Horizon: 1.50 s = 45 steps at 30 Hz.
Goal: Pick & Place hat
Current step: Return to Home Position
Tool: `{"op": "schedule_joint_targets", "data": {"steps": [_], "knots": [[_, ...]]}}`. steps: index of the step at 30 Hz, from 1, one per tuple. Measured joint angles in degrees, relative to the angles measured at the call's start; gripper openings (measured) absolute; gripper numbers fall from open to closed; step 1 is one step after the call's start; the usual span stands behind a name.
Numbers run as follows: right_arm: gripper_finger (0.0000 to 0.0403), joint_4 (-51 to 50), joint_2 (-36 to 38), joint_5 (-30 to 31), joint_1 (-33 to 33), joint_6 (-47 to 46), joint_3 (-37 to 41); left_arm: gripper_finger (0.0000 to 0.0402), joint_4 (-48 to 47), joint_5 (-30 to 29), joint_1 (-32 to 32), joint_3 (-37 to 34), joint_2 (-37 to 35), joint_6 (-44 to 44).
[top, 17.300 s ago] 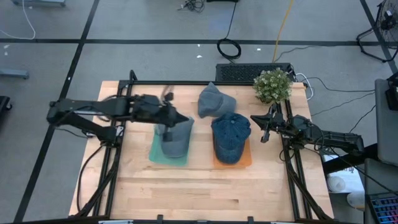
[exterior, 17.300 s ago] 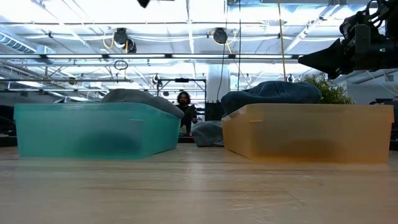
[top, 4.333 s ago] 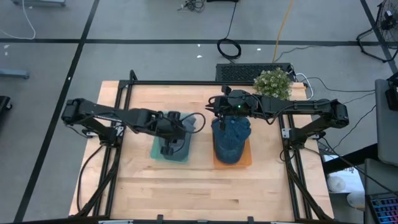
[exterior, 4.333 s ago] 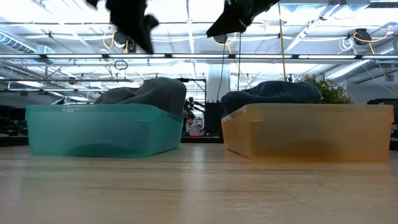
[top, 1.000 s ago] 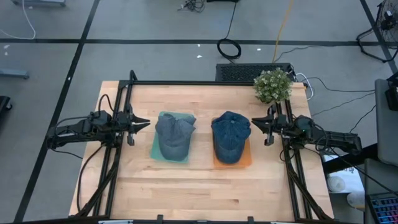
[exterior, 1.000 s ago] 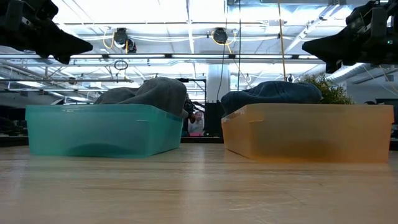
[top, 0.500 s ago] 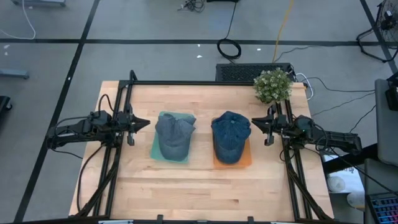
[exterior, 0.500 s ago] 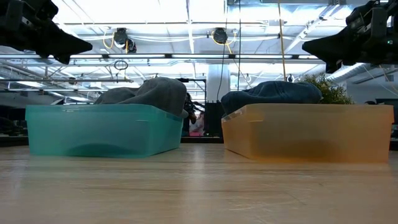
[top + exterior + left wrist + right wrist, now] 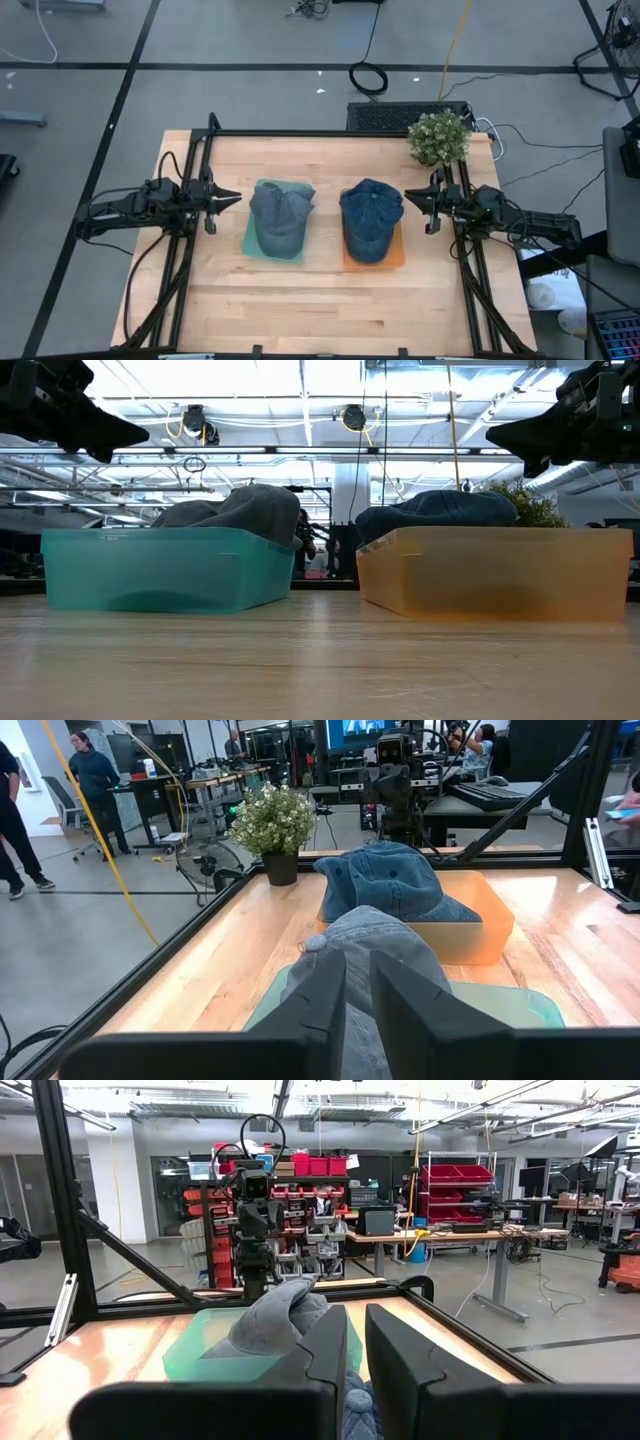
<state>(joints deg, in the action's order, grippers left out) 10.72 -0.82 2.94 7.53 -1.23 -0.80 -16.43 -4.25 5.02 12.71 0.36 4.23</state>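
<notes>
With caps (image 9: 279, 222) binned, left tool (image 9: 224, 203) and right tool (image 9: 419, 207) park narrow, empty, at surface (image 9: 300, 310) edges, job seemingly done.

Front half of worktop (image 9: 320, 300) bare, open to reach. Back strip behind bins bare too, save plant (image 9: 438, 137) at back right corner. Light blue bin (image 9: 252, 243) and orange bin (image 9: 372, 264) side by side mid-worktop, narrow lane between. Gray caps (image 9: 279, 218) and blue cap (image 9: 371, 218) heap above rims. Left claw (image 9: 225, 200) and right claw (image 9: 418, 208) at side edges, apart from bins. Black frame rails (image 9: 300, 132) line back and both sides.
</notes>
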Motion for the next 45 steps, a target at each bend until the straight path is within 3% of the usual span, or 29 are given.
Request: {"op": "schedule_joint_targets", "data": {"steps": [19,36,45], "knots": [[0.0028,-0.02,0.00,0.00,0.00,0.00,0.00,0.0031,-0.02,0.00,0.00,0.00,0.00,0.00],[0.0027,0.00,0.00,-0.02,0.00,-0.02,0.00,0.0062,0.00,0.02,0.00,0.02,0.00,0.00],[0.0028,0.00,0.00,-0.01,0.00,0.00,0.00,0.0050,0.00,0.02,-0.02,0.02,0.00,0.00]]}}
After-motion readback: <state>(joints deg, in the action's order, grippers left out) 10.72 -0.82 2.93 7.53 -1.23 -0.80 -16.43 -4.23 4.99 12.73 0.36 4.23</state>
